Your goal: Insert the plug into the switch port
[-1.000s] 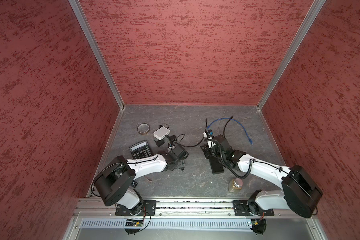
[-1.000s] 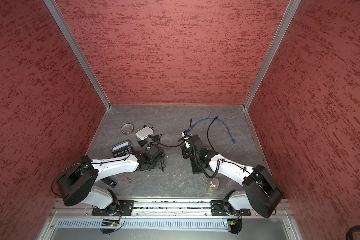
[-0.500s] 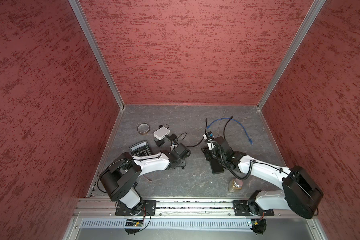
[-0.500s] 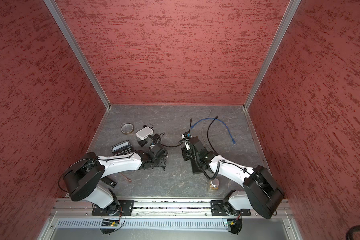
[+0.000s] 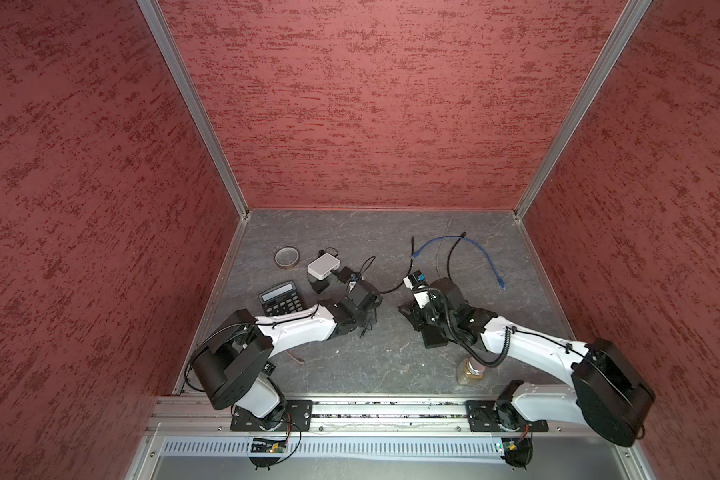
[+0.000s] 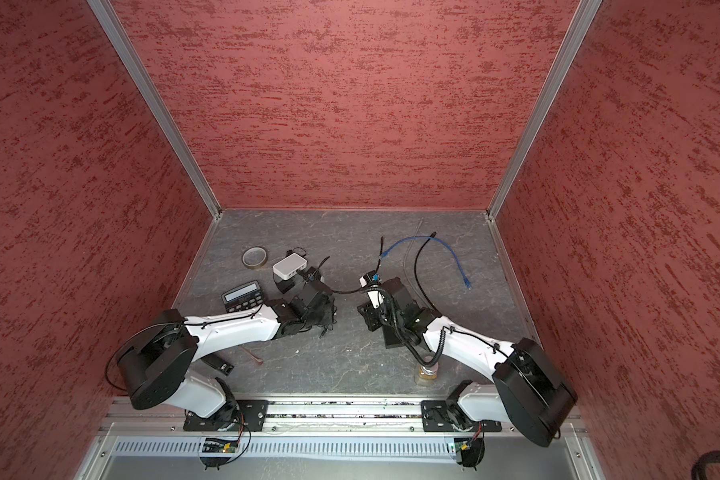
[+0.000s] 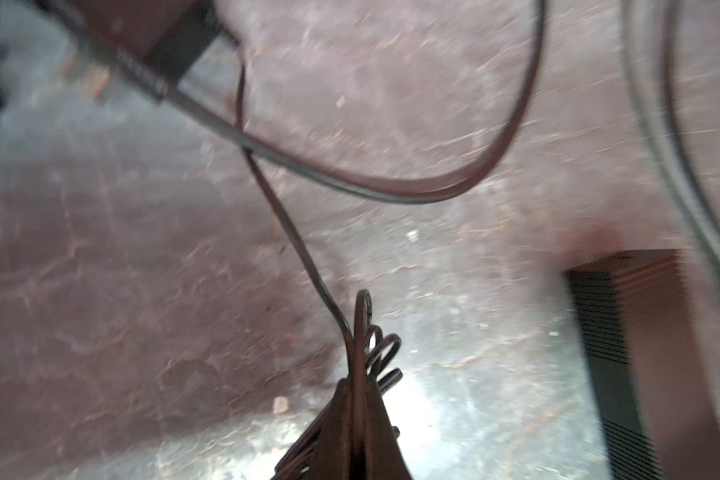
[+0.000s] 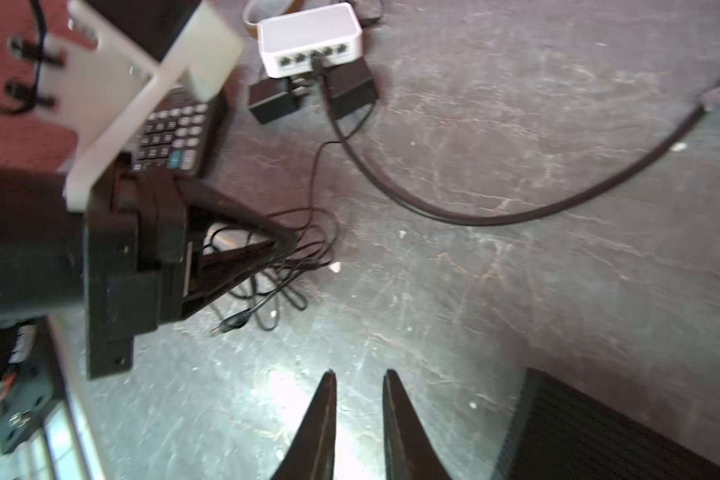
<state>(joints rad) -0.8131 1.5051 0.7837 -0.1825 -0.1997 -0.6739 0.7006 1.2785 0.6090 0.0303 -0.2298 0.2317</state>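
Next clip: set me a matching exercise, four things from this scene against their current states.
Things:
1. left gripper
2. right gripper
3. switch
4. blue cable

States:
A. lying loose, nothing gripping it
B. jaws closed on the thin black cord
C. jaws apart, nothing between them
D. black cable plugged into one port

Pairs: 1-B, 2-C, 3-D, 4-A

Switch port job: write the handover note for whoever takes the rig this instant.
Left pincer: shut on the thin black cord, at its bundled loops, away from its end.
Right pincer: open, empty, hovering over the table.
Switch: on the table; a thick black cable already sits in one front port.
Barrel plug: loose on the table at the cord's end.
Done: cord gripped. Left: likely take the plug itself, line it up, insert it.
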